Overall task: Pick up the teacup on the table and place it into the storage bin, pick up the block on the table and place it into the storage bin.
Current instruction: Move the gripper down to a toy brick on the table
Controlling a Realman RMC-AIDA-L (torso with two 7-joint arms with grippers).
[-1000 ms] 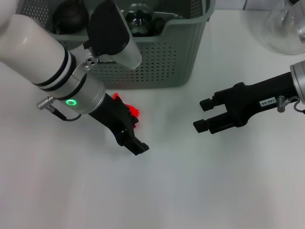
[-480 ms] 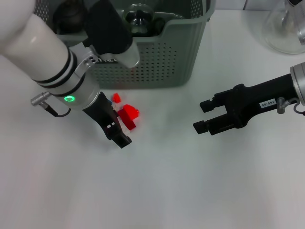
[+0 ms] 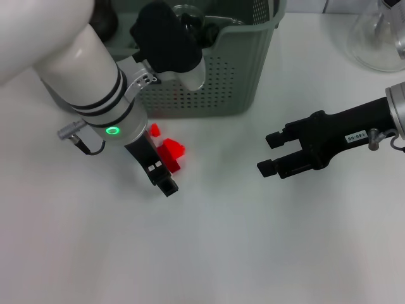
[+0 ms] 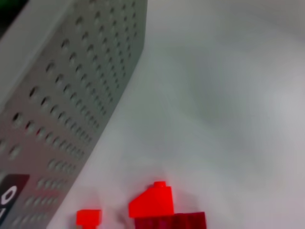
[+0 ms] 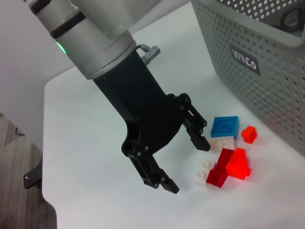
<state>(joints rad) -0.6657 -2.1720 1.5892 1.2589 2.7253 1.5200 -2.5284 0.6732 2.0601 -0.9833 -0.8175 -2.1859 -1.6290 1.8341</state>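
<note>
A cluster of small blocks lies on the white table in front of the storage bin (image 3: 215,76): a bright red block (image 3: 171,154) (image 5: 237,163) (image 4: 152,202), a tiny red one (image 3: 154,130) (image 5: 248,134) (image 4: 88,217), and a blue one (image 5: 224,127). My left gripper (image 3: 163,178) (image 5: 185,163) hovers low beside the cluster, open, with nothing between its fingers. One fingertip (image 5: 202,141) sits close to the blue block. My right gripper (image 3: 272,153) is open, off to the right. No teacup shows on the table. A glass vessel (image 3: 185,14) lies in the bin, largely hidden by my left arm.
The bin's perforated wall (image 4: 71,95) (image 5: 267,62) with its black label (image 5: 243,59) stands just behind the blocks. A glass flask (image 3: 380,38) is at the back right. Small clear pieces (image 5: 205,165) lie by the red block.
My left gripper, which covered the red block a second ago, has drawn back to the left, uncovering it. The left arm's bulk shifted right. The right arm stayed put.
</note>
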